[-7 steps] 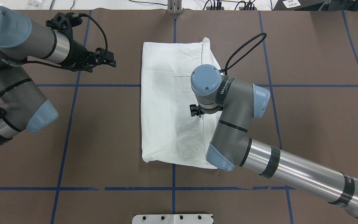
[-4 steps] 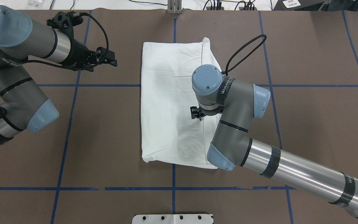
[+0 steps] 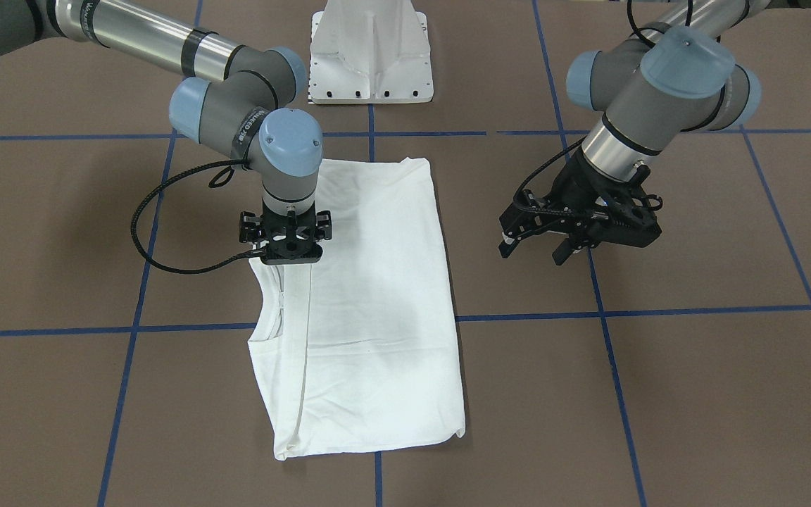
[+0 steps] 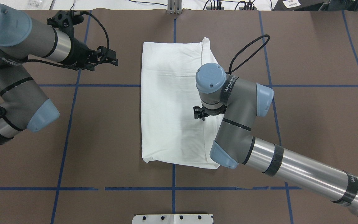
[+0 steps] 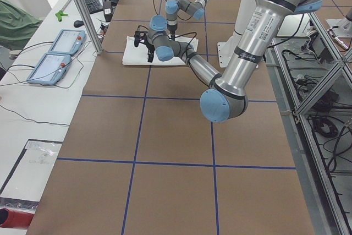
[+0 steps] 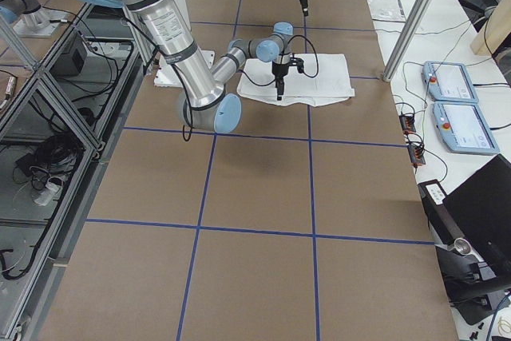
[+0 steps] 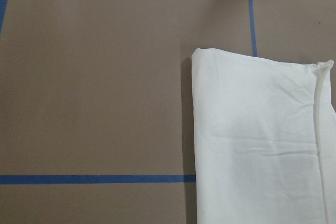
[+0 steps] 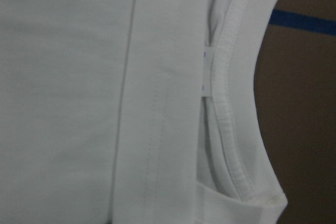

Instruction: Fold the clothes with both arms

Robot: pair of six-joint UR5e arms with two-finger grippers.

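Note:
The white shirt [image 4: 169, 102] lies flat on the brown table, folded into a tall rectangle, also seen in the front view as the shirt [image 3: 370, 303]. Its ribbed collar [image 8: 231, 103] and small neck label [image 8: 207, 74] fill the right wrist view. My right gripper [image 3: 286, 246] points straight down over the shirt's collar-side edge. Its fingers are open. My left gripper [image 3: 536, 250] hangs open and empty above bare table, off the shirt's other long edge [image 7: 194, 129].
A white metal pedestal [image 3: 370, 49] stands at the robot's side of the table. Blue tape lines [image 4: 104, 85] grid the brown surface. Operator panels [image 5: 55, 53] and an aluminium post [image 5: 82, 9] stand beyond the table's far edge.
My right wrist has shifted slightly to the right over the shirt's edge. My left gripper has barely moved. The shirt lies the same.

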